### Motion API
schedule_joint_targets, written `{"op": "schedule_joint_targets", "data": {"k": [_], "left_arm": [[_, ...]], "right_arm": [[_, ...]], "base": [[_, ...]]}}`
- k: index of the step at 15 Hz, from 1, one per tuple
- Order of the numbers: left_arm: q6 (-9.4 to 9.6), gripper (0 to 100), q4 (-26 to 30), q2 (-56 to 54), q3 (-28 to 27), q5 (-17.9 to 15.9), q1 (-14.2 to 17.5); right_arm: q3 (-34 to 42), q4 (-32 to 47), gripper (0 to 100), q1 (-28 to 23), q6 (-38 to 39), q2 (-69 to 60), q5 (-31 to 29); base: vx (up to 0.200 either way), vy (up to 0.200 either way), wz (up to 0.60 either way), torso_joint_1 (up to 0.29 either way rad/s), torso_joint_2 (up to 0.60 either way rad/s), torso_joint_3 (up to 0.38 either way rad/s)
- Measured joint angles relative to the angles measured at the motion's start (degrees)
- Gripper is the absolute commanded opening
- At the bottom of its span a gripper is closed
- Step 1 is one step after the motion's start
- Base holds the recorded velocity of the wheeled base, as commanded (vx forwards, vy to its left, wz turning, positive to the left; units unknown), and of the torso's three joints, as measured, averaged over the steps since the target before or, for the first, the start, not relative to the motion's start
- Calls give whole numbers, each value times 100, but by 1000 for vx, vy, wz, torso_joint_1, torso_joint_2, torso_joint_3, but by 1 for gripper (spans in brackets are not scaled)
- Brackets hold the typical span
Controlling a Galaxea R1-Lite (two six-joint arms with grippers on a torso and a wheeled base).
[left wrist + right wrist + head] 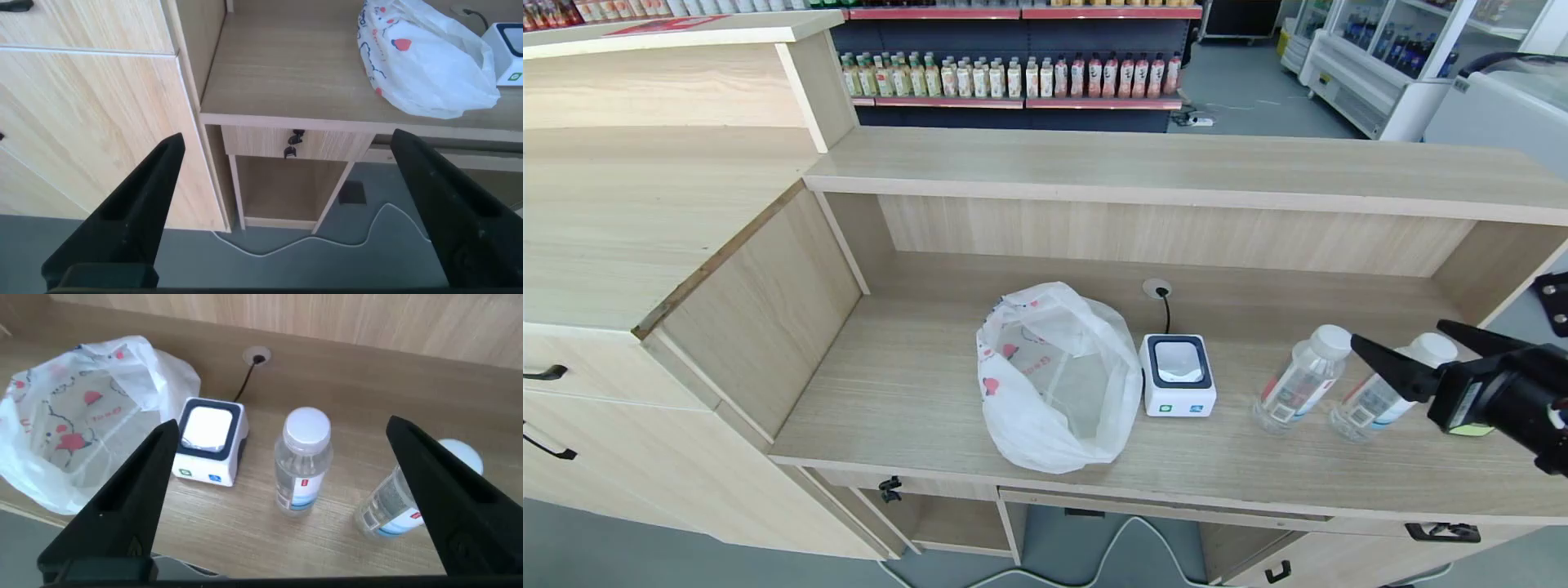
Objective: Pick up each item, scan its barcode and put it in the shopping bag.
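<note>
The right pincer (1395,332) hangs released near a water bottle (1298,380) and a second water bottle (1380,396) on the table (915,384) — probably lining up a grasp. The shopping bag (1054,376) gapes beside the barcode scanner (1178,374), ready to receive. The left pincer (288,137), also released, sits low — the second water bottle is partly hidden.

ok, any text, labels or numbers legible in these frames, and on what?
Nothing can be read as text.
shopping bag: red print, blurred.
bottle beside the scanner: label and barcode, too small.
outer bottle: label and barcode, too small.
scanner: two small front icons, no readable text.
red sign on the raised counter top: blurred.
shelf bottles: labels too small.
</note>
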Motion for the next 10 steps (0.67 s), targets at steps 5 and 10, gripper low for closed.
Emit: {"op": "schedule_joint_targets", "data": {"k": [5, 10], "left_arm": [[2, 100, 0, 0, 0, -1, 0], [0, 100, 0, 0, 0, -1, 2]], "right_arm": [[41, -457, 100, -616, -65, 1453, 324], [-105, -1306, 100, -578, -232, 2398, 450]], "base": [[0, 0, 0, 0, 0, 0], [0, 0, 0, 0, 0, 0]]}}
